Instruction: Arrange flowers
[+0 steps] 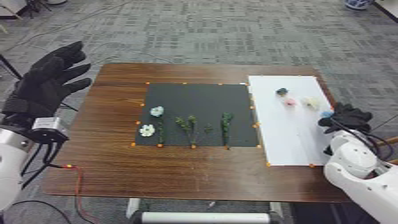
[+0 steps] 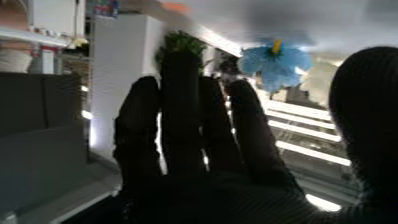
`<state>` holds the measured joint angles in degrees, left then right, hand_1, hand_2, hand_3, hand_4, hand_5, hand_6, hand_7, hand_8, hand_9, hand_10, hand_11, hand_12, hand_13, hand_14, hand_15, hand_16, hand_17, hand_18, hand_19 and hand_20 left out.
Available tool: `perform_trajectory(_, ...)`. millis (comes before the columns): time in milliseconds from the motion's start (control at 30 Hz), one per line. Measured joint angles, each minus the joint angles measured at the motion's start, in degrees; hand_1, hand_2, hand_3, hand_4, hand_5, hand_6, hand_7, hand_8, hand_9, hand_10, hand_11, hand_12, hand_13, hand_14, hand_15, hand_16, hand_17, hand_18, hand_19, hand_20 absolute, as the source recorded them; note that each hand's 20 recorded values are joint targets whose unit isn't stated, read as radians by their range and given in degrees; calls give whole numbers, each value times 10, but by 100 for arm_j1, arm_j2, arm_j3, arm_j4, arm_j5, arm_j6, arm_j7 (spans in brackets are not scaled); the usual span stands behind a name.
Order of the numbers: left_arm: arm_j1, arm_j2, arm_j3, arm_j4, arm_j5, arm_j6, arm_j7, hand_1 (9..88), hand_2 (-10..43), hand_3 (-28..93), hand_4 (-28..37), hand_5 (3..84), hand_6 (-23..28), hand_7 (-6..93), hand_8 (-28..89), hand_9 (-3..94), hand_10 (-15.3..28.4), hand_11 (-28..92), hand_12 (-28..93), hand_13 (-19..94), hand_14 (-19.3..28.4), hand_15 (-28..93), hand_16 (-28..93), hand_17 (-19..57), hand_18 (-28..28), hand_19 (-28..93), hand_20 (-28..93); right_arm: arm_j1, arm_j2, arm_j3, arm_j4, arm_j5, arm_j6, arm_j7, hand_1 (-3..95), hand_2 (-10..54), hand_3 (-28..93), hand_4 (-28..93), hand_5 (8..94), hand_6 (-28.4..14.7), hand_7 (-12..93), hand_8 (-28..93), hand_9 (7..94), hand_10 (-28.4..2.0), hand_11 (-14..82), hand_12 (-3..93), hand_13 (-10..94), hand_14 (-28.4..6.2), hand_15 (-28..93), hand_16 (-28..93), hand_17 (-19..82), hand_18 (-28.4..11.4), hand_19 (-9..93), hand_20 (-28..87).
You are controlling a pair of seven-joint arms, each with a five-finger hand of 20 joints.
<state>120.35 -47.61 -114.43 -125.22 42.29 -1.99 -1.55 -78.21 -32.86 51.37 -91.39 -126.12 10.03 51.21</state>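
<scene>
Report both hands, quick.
Left hand: open, holding nothing.
Right hand: open, fingers straight, near the blue flower.

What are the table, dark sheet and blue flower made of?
The table looks like smooth wood, with streaked grain. The dark sheet seems matte paper or felt, dull throughout. The blue flower may be matte fabric, thin and soft-edged.

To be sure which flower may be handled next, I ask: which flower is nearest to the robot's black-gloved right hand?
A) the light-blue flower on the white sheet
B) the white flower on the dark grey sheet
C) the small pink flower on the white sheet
A: the light-blue flower is right beside the right hand, at the white sheet's right edge.
</scene>
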Motion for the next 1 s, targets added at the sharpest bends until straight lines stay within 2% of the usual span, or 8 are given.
perform_trajectory(133, 4, 0, -3, -5, 0, -3, 0, 243, -42, 665, -283, 193, 1, 185, -90, 139, 82, 162, 212, 52, 116, 397, -38, -117, 202, 378, 89, 221, 0, -179, 142, 17, -47, -158, 293, -86, 859, -282, 486, 3, 251, -149, 531, -79, 206, 169, 497, -95, 703, 214, 216, -198, 770, 503)
perform_trajectory(267, 1, 0, -3, -7, 0, -6, -2, 243, -42, 665, -283, 193, 1, 184, -90, 139, 82, 162, 213, 53, 116, 398, -38, -118, 202, 378, 89, 366, -45, -235, 261, 55, -207, -232, 356, -70, 868, -282, 559, 21, 301, -146, 612, -87, 274, 194, 541, -84, 705, 242, 237, -196, 782, 505)
perform_trajectory(367, 2, 0, -7, -11, 0, -6, -4, 243, -42, 665, -283, 194, 2, 185, -90, 140, 82, 163, 213, 53, 116, 398, -38, -117, 202, 378, 89, 452, -92, -251, 322, 59, -353, -251, 481, -91, 813, -282, 630, 32, 447, -26, 759, -59, 186, 425, 598, -52, 660, 383, 274, -194, 805, 512)
perform_trajectory(433, 6, 0, -20, -17, 0, -5, -6, 244, -42, 663, -283, 194, 2, 185, -90, 140, 82, 163, 213, 53, 116, 398, -38, -117, 203, 378, 89, 519, -115, -266, 358, 45, -359, -253, 513, -94, 815, -282, 670, 36, 473, 0, 797, -45, 211, 487, 631, -40, 658, 418, 300, -193, 823, 518)
perform_trajectory(567, 7, 0, -36, -22, 0, -1, -7, 244, -42, 664, -283, 194, 2, 184, -90, 140, 83, 163, 212, 53, 116, 398, -38, -117, 203, 378, 90, 573, -119, -339, 395, 8, -294, -275, 519, -95, 833, -283, 713, 30, 467, -16, 824, -43, 228, 514, 661, -39, 666, 435, 318, -198, 837, 526)
perform_trajectory(667, 9, 0, -51, -25, 0, 0, -7, 243, -42, 665, -283, 194, 2, 184, -90, 141, 83, 163, 212, 53, 116, 398, -38, -117, 203, 378, 90, 494, -83, -347, 278, -28, 58, -323, 514, -95, 843, -283, 730, 34, 460, -24, 841, -40, 219, 514, 677, -37, 663, 438, 330, -201, 845, 529)
perform_trajectory(833, 8, 3, -71, -27, 0, 0, -4, 244, -41, 665, -283, 194, 2, 184, -91, 141, 83, 162, 211, 53, 116, 397, -38, -117, 203, 378, 90, 476, 108, -590, -354, -161, 946, -390, 507, -95, 855, -283, 744, 36, 443, -11, 857, -39, 208, 522, 691, -37, 660, 445, 338, -204, 850, 531)
perform_trajectory(1000, 9, 3, -72, -31, 0, 0, -3, 244, -41, 665, -283, 194, 2, 185, -91, 141, 83, 160, 211, 53, 116, 398, -37, -117, 203, 378, 91, 600, 128, -621, -907, -216, 1065, -550, 504, -95, 860, -283, 747, 34, 437, -6, 859, -42, 205, 528, 691, -37, 658, 449, 338, -202, 851, 532)
